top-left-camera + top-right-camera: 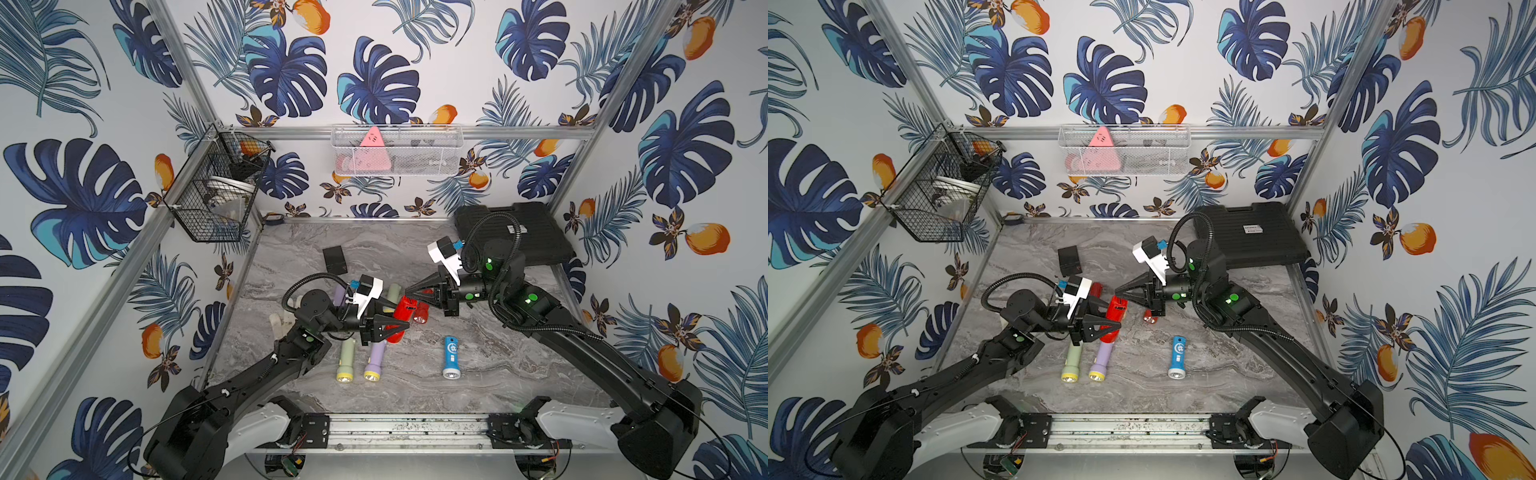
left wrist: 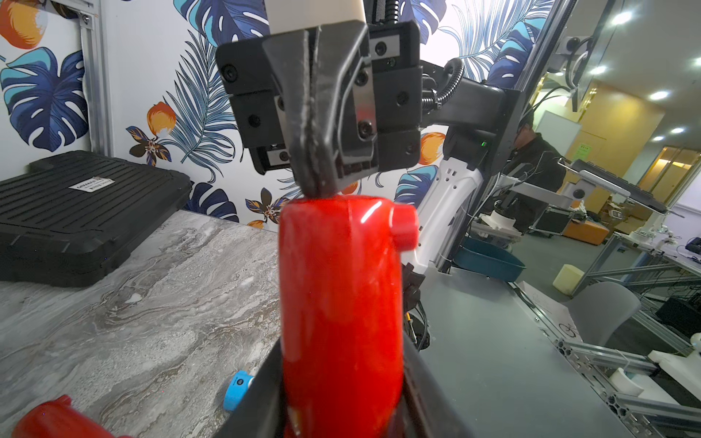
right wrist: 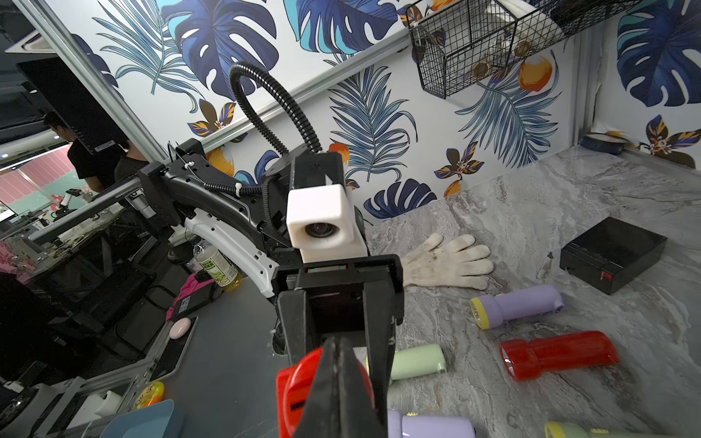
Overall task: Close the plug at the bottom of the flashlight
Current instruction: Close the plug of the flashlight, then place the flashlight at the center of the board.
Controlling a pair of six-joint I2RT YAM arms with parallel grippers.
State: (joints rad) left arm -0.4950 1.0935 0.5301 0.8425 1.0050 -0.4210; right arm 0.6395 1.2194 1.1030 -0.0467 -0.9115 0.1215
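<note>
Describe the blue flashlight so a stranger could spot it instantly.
On the grey marble tabletop, look near the front, on the right arm's side. The blue flashlight lies alone, apart from the paired green flashlight and purple flashlight. It is the only blue one, with a white emblem.

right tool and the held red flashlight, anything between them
Nothing: the left wrist view shows the shut right tool touching the red flashlight end-on.
</note>
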